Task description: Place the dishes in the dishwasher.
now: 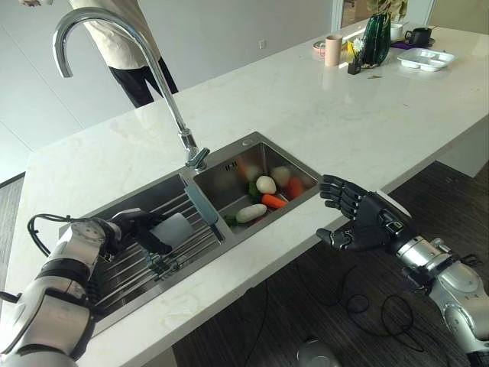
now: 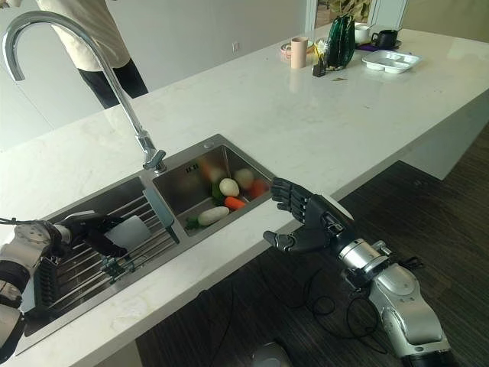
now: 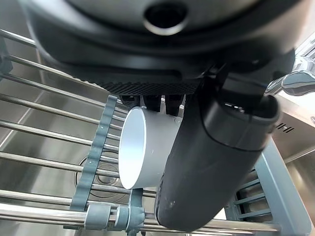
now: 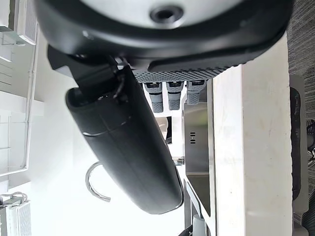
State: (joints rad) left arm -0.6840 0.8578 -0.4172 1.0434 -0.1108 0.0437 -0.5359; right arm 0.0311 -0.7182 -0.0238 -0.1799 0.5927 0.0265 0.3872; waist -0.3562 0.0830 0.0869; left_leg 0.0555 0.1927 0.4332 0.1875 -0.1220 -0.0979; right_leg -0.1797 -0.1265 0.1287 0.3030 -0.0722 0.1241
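Down in the sink, left hand (image 1: 136, 226) is open around white cup (image 3: 142, 147); right hand (image 1: 365, 224) hangs loosely spread.

I see white cup (image 1: 174, 228) between dark left hand's open fingers. Rack (image 1: 137, 267) under it: silver rods, grey-blue clips. Sink (image 1: 229, 172) brushed steel; tap (image 1: 114, 61) shiny chrome. In right basin I note white-cream vegetables (image 1: 265, 184), orange carrot (image 1: 274, 201), bit of green. Counter (image 1: 321, 115) white marble, faint grey veins. Right hand (image 1: 363, 222) black, white patch on back. Far end I make out pink mug (image 1: 333, 50), dark green vase (image 1: 376, 38), black cup (image 1: 419, 36), white tray (image 1: 426, 58). Floor (image 1: 321, 306) dark brown wood grain.
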